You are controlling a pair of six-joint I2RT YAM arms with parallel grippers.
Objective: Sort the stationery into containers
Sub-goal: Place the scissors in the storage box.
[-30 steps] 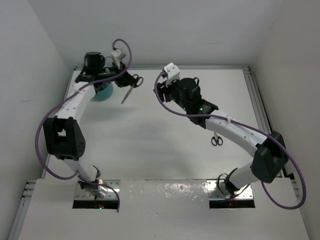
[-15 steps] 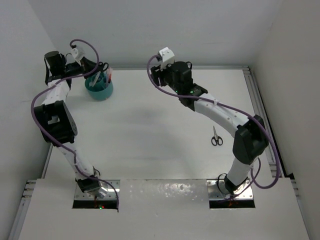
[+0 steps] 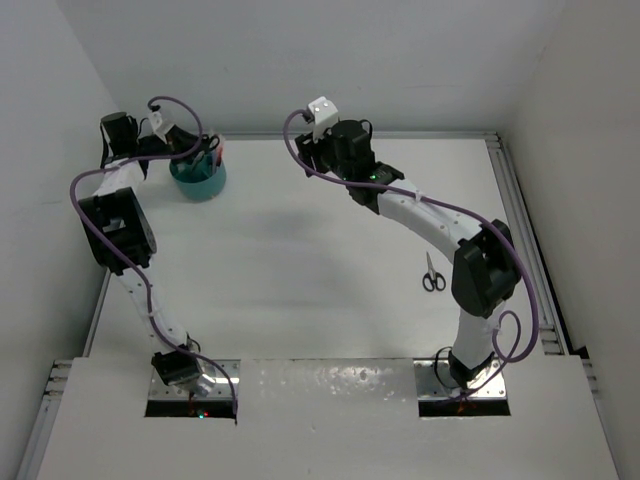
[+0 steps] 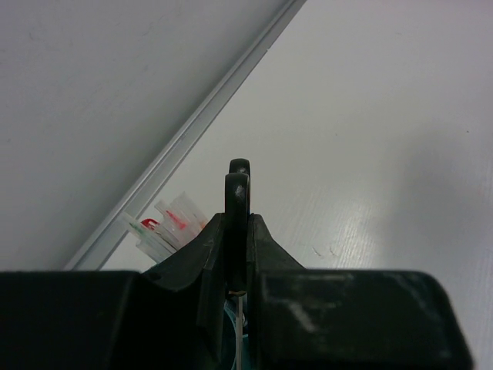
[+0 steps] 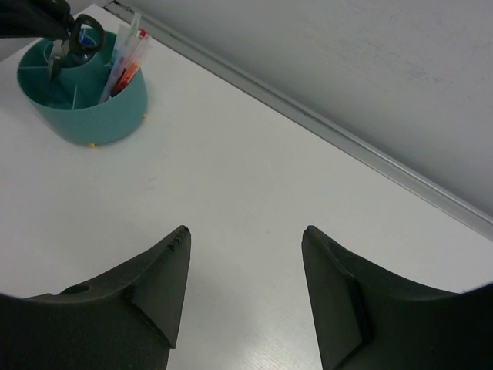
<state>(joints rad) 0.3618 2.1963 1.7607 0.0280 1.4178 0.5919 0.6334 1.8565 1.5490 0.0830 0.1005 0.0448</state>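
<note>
On the white tabletop (image 3: 300,260), seen from above, the teal tub (image 3: 198,182) stood at about 10 o'clock from the centre, near the far left corner. The left arm reached over it. The left pincer (image 4: 237,228) was clamped tight on the black handles of a pair of scissors (image 5: 75,40), held upright with the blades pointing down into the tub. They hung over a compartment next to the one that held the pens (image 5: 125,55). Whether the tips touched the tub's floor could not be told. The relation that mattered for that arm was therefore vertical, with the scissors hanging straight below the pincer and over the tub, so letting go looked like what remained. The right pincer (image 5: 246,285) stood open and empty near the far edge at about 12 o'clock, with the tub at roughly 10 o'clock in its own wrist view. A second pair of scissors (image 3: 432,274) lay flat on the tabletop at about 4 o'clock from the centre and about 5 o'clock from the right pincer. Its long axis ran 12 to 6, with the handles toward 6. The right arm was clearly the nearer one and would likely have to draw back toward its base to reach them.
</note>
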